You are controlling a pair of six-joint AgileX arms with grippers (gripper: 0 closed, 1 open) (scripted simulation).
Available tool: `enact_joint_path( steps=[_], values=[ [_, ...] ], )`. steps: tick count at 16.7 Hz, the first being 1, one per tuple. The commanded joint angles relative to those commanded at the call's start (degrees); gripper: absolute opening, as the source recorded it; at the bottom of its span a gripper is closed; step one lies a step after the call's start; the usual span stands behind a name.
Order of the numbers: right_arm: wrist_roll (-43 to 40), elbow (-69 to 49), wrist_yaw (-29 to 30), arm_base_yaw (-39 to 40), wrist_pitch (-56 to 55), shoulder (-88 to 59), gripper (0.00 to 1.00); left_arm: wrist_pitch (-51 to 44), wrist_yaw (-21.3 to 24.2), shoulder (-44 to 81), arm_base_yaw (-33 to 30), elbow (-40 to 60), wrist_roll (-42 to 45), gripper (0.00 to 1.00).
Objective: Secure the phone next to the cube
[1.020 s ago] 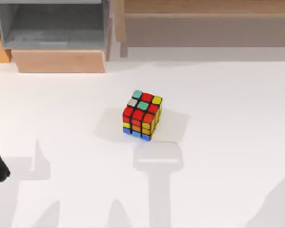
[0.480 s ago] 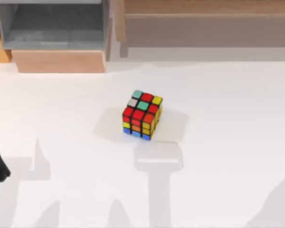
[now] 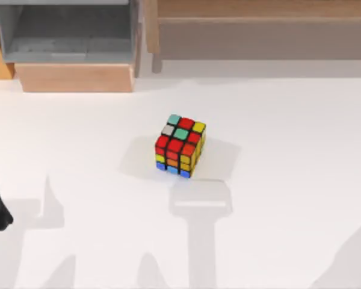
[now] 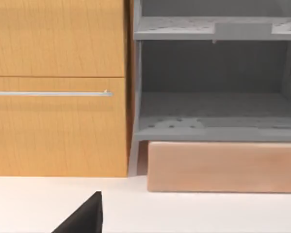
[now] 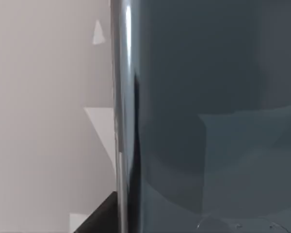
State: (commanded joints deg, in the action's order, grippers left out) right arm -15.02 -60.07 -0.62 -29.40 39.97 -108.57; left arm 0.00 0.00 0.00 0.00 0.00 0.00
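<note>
Nothing has moved: cube [image 3: 180, 146] sits at an angle mid-table; phone [image 5: 218, 116] fills right wrist view, grip unclear.

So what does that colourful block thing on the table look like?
Find the white table in front of the wooden cabinet. Near its middle sits the cube, alone. It is a small puzzle cube with black edges and red, yellow, teal, orange, blue and grey stickers, the one bright thing there.
</note>
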Motion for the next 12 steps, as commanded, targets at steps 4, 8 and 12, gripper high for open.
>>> enact_joint_path(
  steps=[4,8,12],
  values=[
    [0.00,0.00,0.00,0.00,0.00,0.00,0.00,0.00,0.00,0.00,0.00,0.00,0.00,1.00],
    [0.00,0.00,0.00,0.00,0.00,0.00,0.00,0.00,0.00,0.00,0.00,0.00,0.00,1.00],
    [-0.06,-0.87,-0.01,0.03,1.47,1.55,0.00,0.00,0.00,0.00,0.00,0.00,0.00,1.00]
  ],
)
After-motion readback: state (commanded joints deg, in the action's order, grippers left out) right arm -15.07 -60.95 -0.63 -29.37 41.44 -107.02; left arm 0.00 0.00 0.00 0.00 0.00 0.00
